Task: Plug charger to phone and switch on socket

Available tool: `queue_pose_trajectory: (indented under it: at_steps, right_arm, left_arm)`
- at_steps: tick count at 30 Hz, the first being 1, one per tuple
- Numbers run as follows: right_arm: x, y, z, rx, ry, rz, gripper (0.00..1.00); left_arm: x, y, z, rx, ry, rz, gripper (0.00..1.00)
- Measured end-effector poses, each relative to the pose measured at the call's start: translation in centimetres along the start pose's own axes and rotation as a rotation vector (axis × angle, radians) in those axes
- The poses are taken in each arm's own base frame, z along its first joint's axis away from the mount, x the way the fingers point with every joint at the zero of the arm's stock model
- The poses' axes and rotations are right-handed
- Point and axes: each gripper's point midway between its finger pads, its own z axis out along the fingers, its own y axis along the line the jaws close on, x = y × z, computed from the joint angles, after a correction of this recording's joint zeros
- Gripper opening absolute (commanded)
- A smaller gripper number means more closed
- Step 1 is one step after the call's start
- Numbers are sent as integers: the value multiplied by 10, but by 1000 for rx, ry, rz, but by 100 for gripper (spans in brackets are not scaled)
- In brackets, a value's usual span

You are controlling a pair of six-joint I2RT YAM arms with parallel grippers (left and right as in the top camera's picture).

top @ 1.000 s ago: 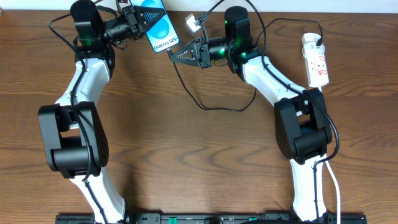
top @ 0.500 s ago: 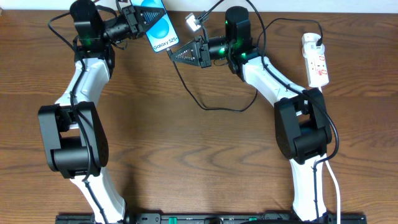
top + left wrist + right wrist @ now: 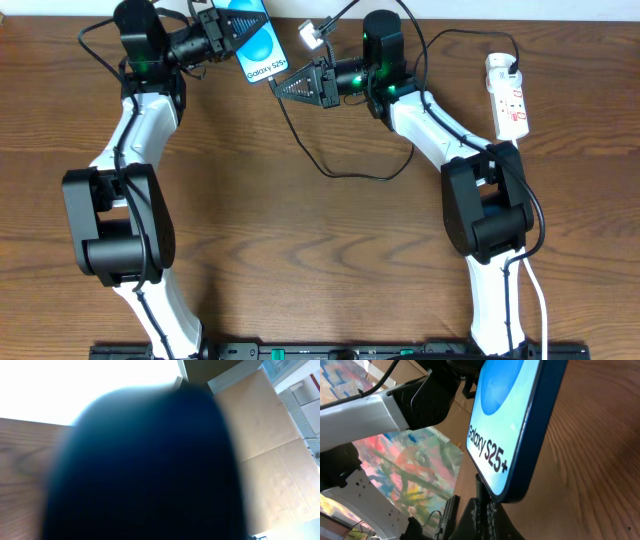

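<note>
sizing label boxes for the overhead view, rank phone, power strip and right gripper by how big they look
1-2. phone and power strip: near alike, phone held tilted, so unranked
3. right gripper: clearly smallest

I count three things here: one phone (image 3: 258,50), one black charger cable (image 3: 350,176), one white power strip (image 3: 509,100).

White "Galaxy S25+" lettering, on blue screen of the phone (image 3: 506,420), near one end
</note>
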Motion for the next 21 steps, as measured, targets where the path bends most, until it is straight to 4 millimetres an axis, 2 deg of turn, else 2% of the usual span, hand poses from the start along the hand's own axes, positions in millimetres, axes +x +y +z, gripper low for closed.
queue_pose_trajectory:
  at_steps: [21]
  right_arm:
    - [-2, 0, -1, 3, -7, 10, 1]
  left_arm:
    - [0, -1, 4, -1, -5, 20, 7]
